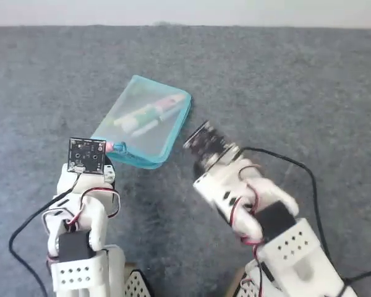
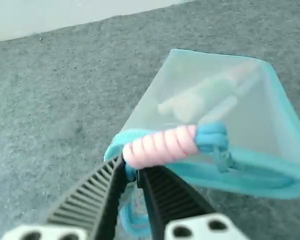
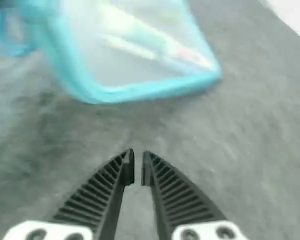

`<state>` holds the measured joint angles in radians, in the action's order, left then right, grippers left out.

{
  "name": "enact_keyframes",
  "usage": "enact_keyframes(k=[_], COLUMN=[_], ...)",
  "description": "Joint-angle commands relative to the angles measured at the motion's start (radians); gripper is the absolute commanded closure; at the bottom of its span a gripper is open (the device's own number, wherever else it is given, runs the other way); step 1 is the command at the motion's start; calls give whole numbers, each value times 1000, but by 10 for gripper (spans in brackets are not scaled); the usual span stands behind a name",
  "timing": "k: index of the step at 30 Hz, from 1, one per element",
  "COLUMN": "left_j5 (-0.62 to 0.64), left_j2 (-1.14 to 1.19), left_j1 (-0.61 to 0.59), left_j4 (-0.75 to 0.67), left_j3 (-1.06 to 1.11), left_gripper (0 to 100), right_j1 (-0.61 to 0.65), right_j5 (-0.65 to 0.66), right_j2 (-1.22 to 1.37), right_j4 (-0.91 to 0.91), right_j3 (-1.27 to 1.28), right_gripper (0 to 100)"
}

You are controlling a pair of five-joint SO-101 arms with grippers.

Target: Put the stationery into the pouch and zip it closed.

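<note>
I see the pouch (image 1: 145, 120) as smooth, frosted see-through plastic edged in teal cloth binding. Its pink zipper pull (image 2: 160, 145) looks like ribbed, matt rubber. Under the pouch, the table cover (image 1: 284, 86) is rough grey felt. The left gripper (image 2: 131, 172) is ridged matt black plastic.

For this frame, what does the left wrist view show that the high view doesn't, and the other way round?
Left wrist view: the grip itself, with the left jaws shut just under the end of the ribbed pink pull, which a blue knot ties to the zipper.
High view: the layout, with the left arm at the near corner of the pouch, the right arm beside its right edge, and grey carpet all round.
Both: the blue-edged see-through pouch with pens inside.
</note>
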<state>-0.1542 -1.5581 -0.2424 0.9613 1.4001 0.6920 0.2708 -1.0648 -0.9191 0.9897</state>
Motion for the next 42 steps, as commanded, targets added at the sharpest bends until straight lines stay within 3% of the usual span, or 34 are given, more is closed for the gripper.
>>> enact_keyframes(k=[1, 6, 15, 23, 36, 39, 42], left_j5=[20, 20, 20, 20, 20, 20, 20], left_j2=[-17, -17, -15, -14, -12, -12, -12], left_j1=[5, 5, 5, 5, 5, 5, 5], left_j4=[-34, -34, -35, -34, -37, -37, -35], left_j3=[-18, -18, -18, -18, -18, -18, -18], left_gripper=[989, 989, 989, 989, 989, 989, 989], right_j1=[120, 163, 162, 159, 163, 165, 165], right_j5=[14, 54, 192, 209, 212, 212, 204], right_j2=[-36, 35, 409, 702, 776, 777, 777], right_j4=[25, 82, 236, 294, 305, 306, 343], right_j3=[-11, -17, -103, -292, -367, -371, -368], right_gripper=[823, 710, 709, 710, 711, 757, 895])
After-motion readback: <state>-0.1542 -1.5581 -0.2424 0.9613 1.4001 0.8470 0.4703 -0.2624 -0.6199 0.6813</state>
